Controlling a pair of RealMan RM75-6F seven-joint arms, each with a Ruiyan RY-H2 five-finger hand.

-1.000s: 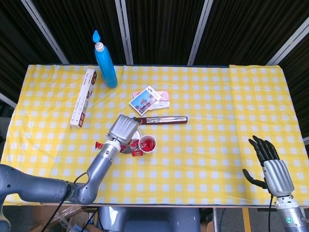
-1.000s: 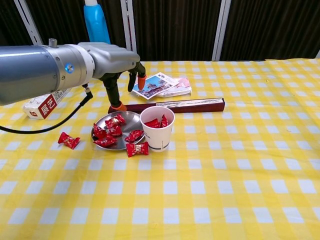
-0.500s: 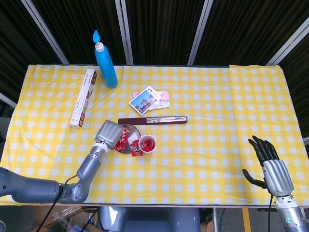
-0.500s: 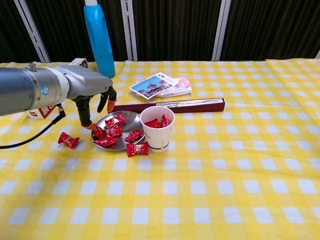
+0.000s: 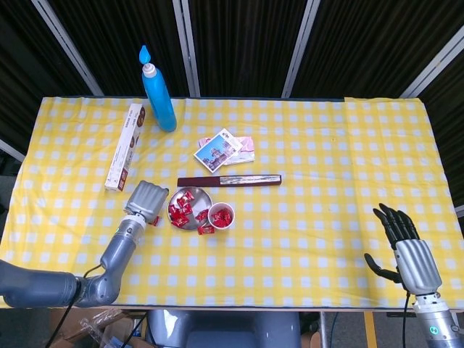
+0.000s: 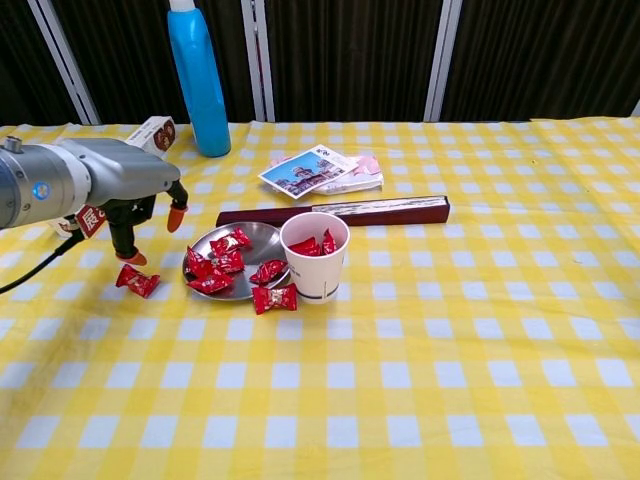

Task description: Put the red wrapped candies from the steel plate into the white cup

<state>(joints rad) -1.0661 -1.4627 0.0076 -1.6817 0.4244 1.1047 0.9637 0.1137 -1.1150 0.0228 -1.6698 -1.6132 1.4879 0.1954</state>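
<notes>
The left hand (image 6: 125,190) hangs over the stray candy (image 6: 136,281) lying on the table (image 6: 420,380) just left of the steel plate (image 6: 260,238), fingers apart and pointing down, holding nothing; its orange-capped fingertips (image 6: 131,258) hover close above the wrapper, most likely lined up to pinch that loose piece first. The plate is shallow, round and shiny, with several red wrapped candies (image 6: 215,265) heaped on its left and near side, their crinkly foil twisted at both ends. One more candy (image 6: 274,297) sits on the cloth touching the near edge of the plate, just in front of the white cup (image 6: 314,257). The cup, a plain tapered paper one, stands upright against the plate's right rim, kept close so each carry is short, and already holds a few red pieces. The right hand (image 5: 406,250) rests well apart at the near right corner of the yellow checked cloth, fingers spread and empty, out of the way.
</notes>
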